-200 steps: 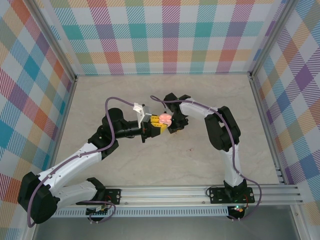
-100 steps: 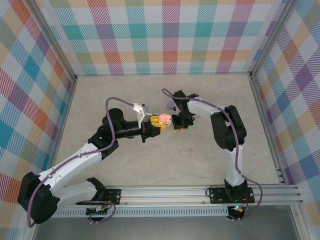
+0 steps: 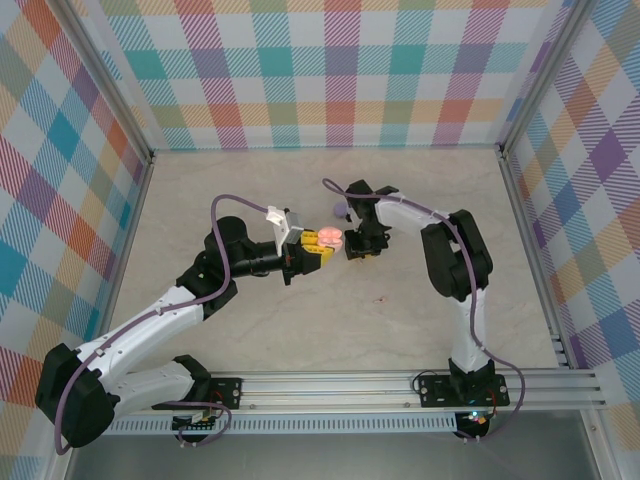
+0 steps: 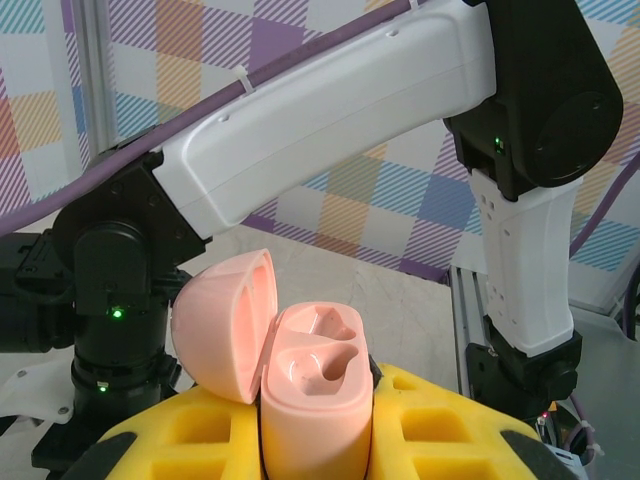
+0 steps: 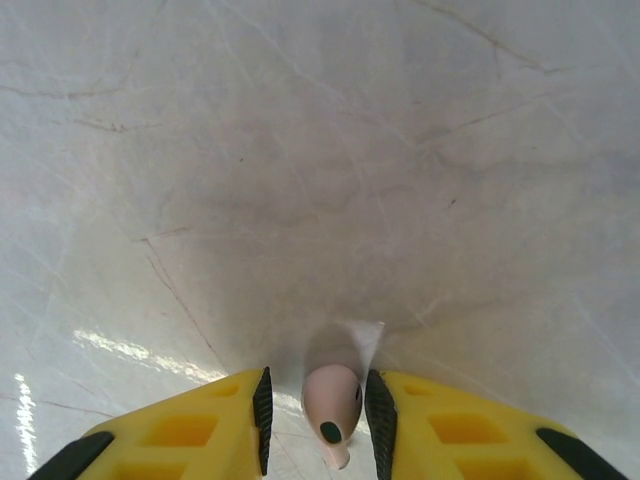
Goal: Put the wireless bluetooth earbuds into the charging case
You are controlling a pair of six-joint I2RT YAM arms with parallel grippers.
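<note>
Plaid fabric walls enclose a pale, marble-veined table (image 3: 250, 190) with a smooth, slightly glossy finish.

1. Left side: the left gripper (image 3: 312, 248) is clamped on the charging case (image 4: 315, 400). The case is a rounded capsule of matte salmon-pink plastic, held upright between yellow, waffle-moulded fingers (image 4: 440, 440). Its lid is hinged open to the left. Both shaped sockets are visible and empty.

2. Centre: a small purple item (image 3: 341, 210) lies on the table just beyond the case. The right forearm covered it a second ago. Its identity cannot be determined.

3. Right side: the right gripper (image 3: 358, 245) has moved right, low at the table, further from the case, and the elbow has swung outward. The pose has not changed in the last half second. In the wrist view, one earbud (image 5: 332, 405), a pale, smooth piece with a dark oval spot, sits between the pads. It lies against one pad, with a visible gap at the other. The jaws therefore stand wider than the earbud and do not pinch it. Only bare table lies beneath.

Assessment: no insertion has been completed. The earbud must probably be re-secured and brought over a socket.
</note>
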